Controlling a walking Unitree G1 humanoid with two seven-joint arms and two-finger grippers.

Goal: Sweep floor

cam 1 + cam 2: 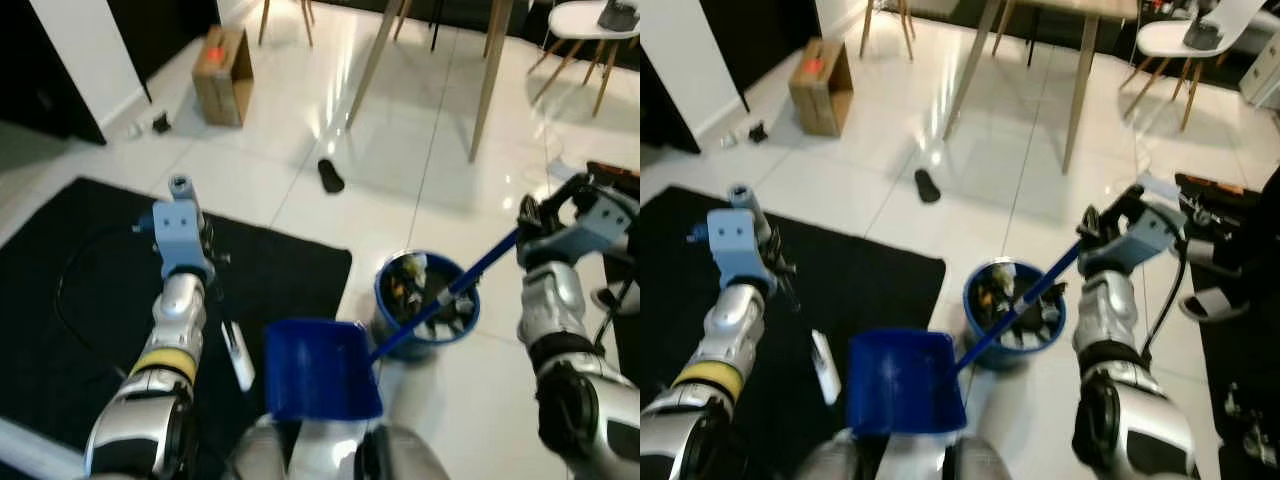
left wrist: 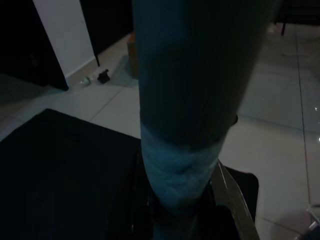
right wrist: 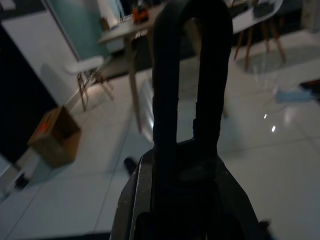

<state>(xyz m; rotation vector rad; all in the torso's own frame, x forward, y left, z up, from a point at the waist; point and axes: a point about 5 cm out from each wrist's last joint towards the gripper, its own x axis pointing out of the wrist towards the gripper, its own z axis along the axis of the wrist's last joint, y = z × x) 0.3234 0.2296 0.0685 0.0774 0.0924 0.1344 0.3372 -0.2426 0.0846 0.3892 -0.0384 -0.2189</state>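
The white tiled floor (image 1: 440, 150) carries a black rug (image 1: 90, 300), a blue bin (image 1: 427, 300) and a cardboard box (image 1: 222, 75). A small dark object (image 1: 330, 176) lies near table legs (image 1: 375, 60).

Glossy white tiled floor (image 1: 300, 170); plain black rug (image 1: 90, 290); royal-blue plastic dustpan (image 1: 318, 368) beside matching round blue bucket (image 1: 385, 300); brown cardboard box (image 1: 222, 75).

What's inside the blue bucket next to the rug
The blue bucket holds dark and yellowish scraps of trash. The dustpan's blue handle crosses over it, hiding part of the contents; the bottom isn't visible.
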